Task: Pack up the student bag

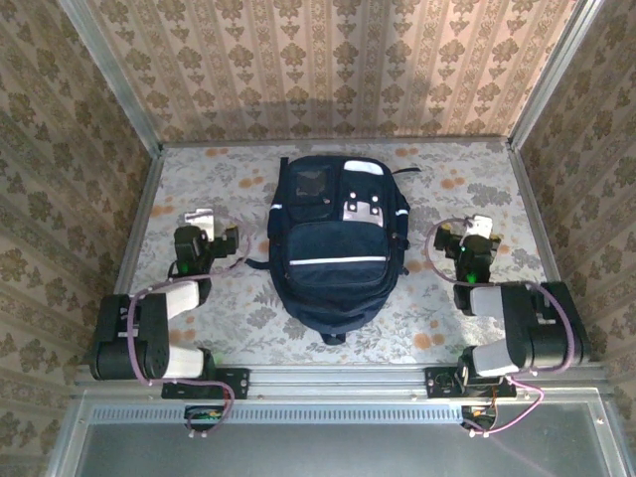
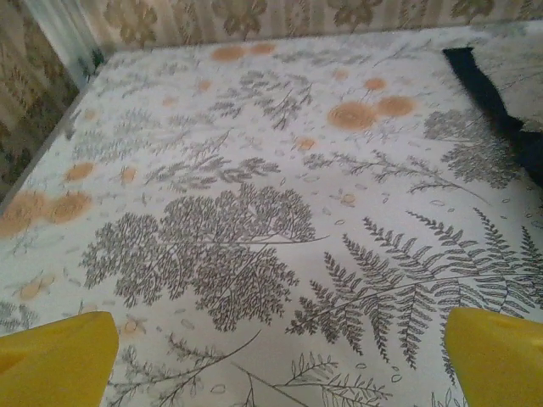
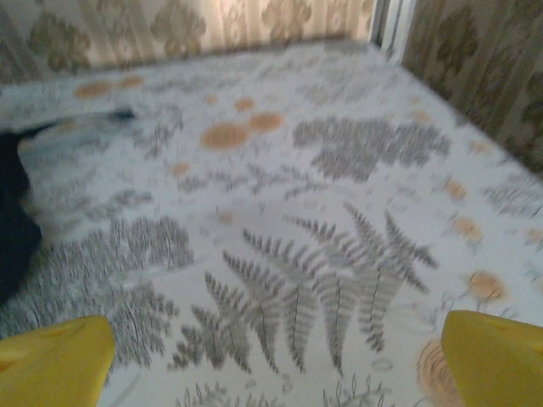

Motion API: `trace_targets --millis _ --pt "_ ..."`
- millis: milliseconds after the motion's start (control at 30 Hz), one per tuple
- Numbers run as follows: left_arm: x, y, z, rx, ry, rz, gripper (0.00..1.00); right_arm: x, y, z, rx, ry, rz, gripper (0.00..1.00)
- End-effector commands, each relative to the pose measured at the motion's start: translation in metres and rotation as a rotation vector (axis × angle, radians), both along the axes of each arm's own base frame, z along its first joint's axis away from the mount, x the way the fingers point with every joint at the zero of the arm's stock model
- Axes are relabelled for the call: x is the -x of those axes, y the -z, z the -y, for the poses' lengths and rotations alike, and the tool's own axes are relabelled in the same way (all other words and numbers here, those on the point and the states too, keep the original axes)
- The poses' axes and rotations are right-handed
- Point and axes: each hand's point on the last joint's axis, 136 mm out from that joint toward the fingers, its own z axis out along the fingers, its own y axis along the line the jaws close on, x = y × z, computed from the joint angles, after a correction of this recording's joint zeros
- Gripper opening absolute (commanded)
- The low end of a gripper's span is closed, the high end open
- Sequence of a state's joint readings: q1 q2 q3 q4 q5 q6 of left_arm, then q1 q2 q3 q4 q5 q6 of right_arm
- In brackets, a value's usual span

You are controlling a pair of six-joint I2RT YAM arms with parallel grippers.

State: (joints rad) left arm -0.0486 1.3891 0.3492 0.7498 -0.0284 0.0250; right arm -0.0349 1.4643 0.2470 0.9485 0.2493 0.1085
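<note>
1. Left pincer (image 1: 203,221): jaws wide apart, empty.
2. Right pincer (image 1: 478,229): jaws wide apart, empty.
3. Large navy fabric student bag (image 1: 333,248): lying mid fern-printed white surface (image 1: 238,323), between both pincers.
4. Beige damask-papered walls (image 1: 328,60): enclose three sides.

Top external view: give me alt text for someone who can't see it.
A dark navy student bag lies flat in the middle of a leaf-patterned table, front pocket up. The left gripper and right gripper flank it, both open and empty.
</note>
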Motion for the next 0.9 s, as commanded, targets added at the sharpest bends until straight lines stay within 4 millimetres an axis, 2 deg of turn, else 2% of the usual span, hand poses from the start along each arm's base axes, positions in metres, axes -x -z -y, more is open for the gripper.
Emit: trace_targets --millis 0,33,100,133,200,233,867 --pt "-0.002 -0.002 0.001 -0.044 0.037 0.16 1.0 -0.02 -0.026 -0.031 -0.046 -0.188 0.169 1.0" --pt "-0.004 -0.005 0.003 -0.048 0.052 0.176 1.0 -0.02 -0.022 -0.036 -0.048 -0.22 0.141 1.0" --pt "-0.015 0.006 0.009 -0.038 0.086 0.047 1.0 -0.03 -0.019 -0.04 -0.051 -0.243 0.078 1.0" --pt "-0.021 0.007 0.007 -0.033 0.088 0.03 1.0 -0.035 -0.017 -0.041 -0.056 -0.249 0.063 1.0" --pt "-0.023 0.009 -0.01 0.014 0.014 0.005 1.0 -0.041 -0.015 -0.044 -0.04 -0.251 0.019 1.0" --pt "-0.023 0.009 -0.009 0.001 0.009 0.007 1.0 -0.043 -0.015 -0.045 -0.025 -0.247 0.015 1.0" --pt "-0.023 0.008 -0.006 -0.022 0.009 0.01 1.0 -0.043 -0.015 -0.053 0.01 -0.269 0.0 1.0"
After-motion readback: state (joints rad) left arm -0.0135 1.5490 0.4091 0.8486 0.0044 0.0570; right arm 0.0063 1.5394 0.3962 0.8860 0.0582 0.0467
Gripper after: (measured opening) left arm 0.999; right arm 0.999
